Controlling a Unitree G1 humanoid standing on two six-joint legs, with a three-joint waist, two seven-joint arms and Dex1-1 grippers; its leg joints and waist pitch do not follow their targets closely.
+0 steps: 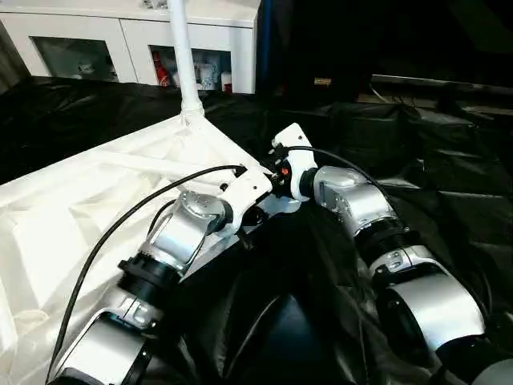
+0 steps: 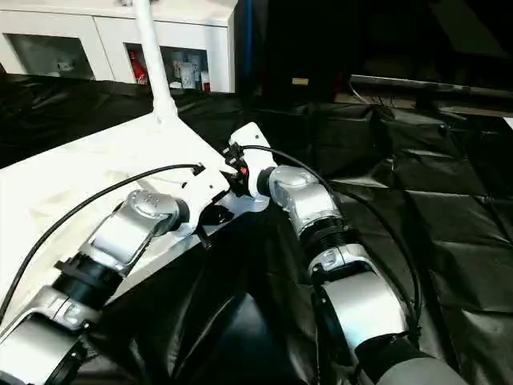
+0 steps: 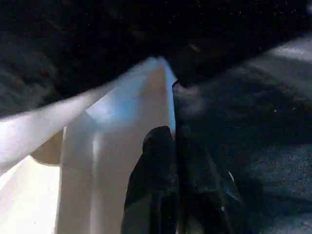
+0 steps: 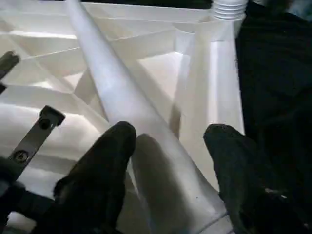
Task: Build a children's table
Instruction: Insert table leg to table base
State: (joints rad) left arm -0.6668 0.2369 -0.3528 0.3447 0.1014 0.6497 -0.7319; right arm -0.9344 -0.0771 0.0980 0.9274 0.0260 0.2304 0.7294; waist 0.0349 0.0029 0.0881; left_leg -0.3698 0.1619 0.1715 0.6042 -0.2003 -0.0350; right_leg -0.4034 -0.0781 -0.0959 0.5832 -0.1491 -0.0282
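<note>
The white table top (image 1: 72,216) lies upside down on black sheeting, its ribbed underside facing up. One white leg (image 1: 183,56) stands upright in the far corner socket. Both my grippers meet at the top's near right corner. My left gripper (image 3: 171,135) is shut on the top's rim (image 3: 163,92), one black finger on each side of the wall. My right gripper (image 4: 170,131) is open, its fingers (image 4: 105,170) straddling the thick end of a loose tapered leg (image 4: 122,97) that lies slanted across the ribs. A threaded leg end (image 4: 229,6) sits in a corner socket beyond.
White cabinets (image 1: 128,40) with glass doors stand behind the table top. Black sheeting (image 1: 417,160) covers the surface to the right and in front. A black cable (image 1: 112,233) loops over my left forearm.
</note>
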